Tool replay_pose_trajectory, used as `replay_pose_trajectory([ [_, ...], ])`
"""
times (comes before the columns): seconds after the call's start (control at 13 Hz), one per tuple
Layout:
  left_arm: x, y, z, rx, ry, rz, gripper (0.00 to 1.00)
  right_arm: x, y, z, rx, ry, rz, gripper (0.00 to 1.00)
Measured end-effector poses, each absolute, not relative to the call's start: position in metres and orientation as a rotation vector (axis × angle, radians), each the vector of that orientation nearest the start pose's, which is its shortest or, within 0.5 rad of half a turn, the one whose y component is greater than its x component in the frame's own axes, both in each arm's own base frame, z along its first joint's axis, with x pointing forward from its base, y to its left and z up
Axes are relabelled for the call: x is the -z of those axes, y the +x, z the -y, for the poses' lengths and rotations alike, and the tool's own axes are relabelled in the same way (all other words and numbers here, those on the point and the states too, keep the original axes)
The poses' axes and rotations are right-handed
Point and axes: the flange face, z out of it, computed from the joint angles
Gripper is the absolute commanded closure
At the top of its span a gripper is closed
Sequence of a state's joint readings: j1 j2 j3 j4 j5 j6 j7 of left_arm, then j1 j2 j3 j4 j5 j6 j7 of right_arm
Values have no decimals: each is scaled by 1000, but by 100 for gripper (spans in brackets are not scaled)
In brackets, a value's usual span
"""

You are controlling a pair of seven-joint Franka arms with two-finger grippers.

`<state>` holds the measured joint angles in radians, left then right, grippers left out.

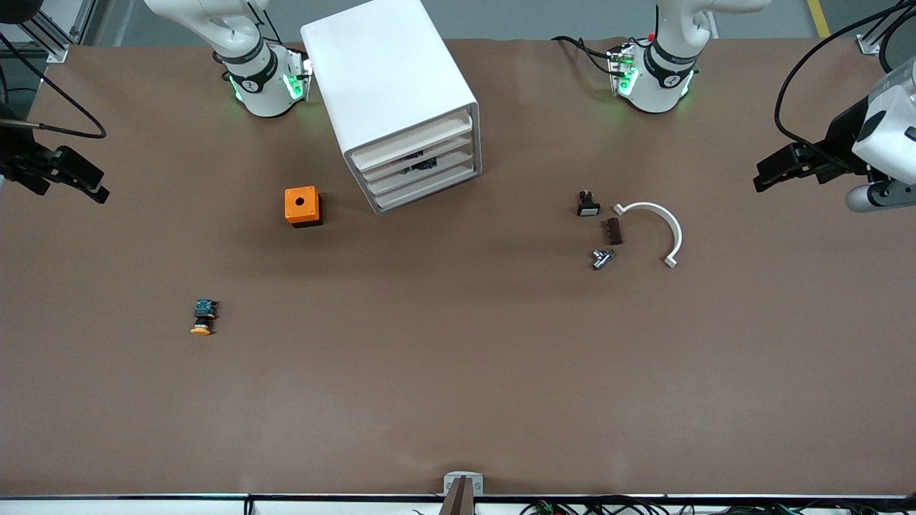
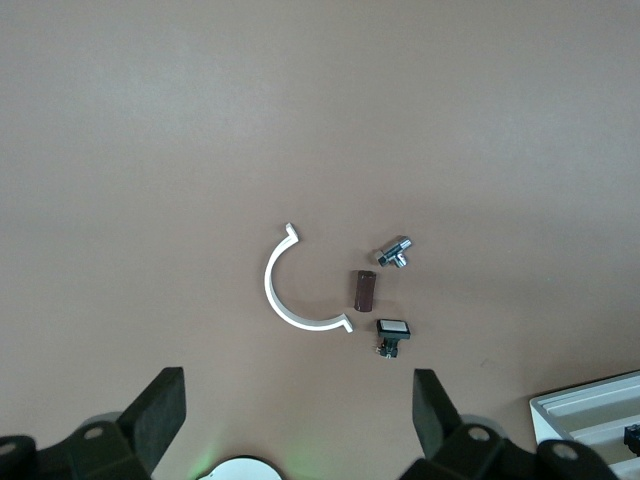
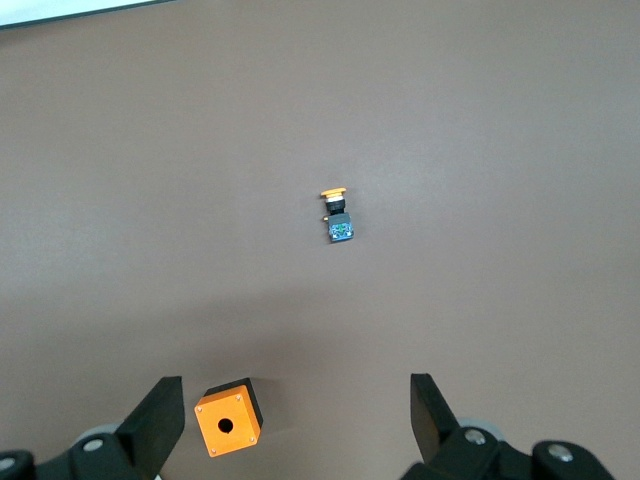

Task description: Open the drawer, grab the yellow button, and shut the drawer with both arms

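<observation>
Button [image 1: 202,319] lies out on the table, nearest the camera, toward my right arm's end. Drawer [image 1: 413,143] looks shut. Left gripper [image 2: 300,420] and right gripper [image 3: 298,420] gape empty, raised at table ends. I judge the task nearly done.

No readable text, label or number anywhere.
</observation>
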<state>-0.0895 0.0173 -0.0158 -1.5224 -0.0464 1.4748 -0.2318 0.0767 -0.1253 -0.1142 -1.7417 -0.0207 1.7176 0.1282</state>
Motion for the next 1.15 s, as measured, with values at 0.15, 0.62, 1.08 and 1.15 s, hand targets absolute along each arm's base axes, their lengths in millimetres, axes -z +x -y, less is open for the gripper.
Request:
replay_pose_trajectory([
  [0.15,-620,532,63,-85,-3174,148,0,-624,528,25,157,-3129,-256,0],
  [0.62,-630,496,66,-46,-3137,111,0,-622,528,24,152,-3130,-253,0],
  [1.08,-634,497,64,-30,-3108,107,0,-620,526,21,126,-3133,-245,0],
  [1.15,-634,496,64,-43,-3107,106,0,-619,526,21,119,-3133,-246,0],
])
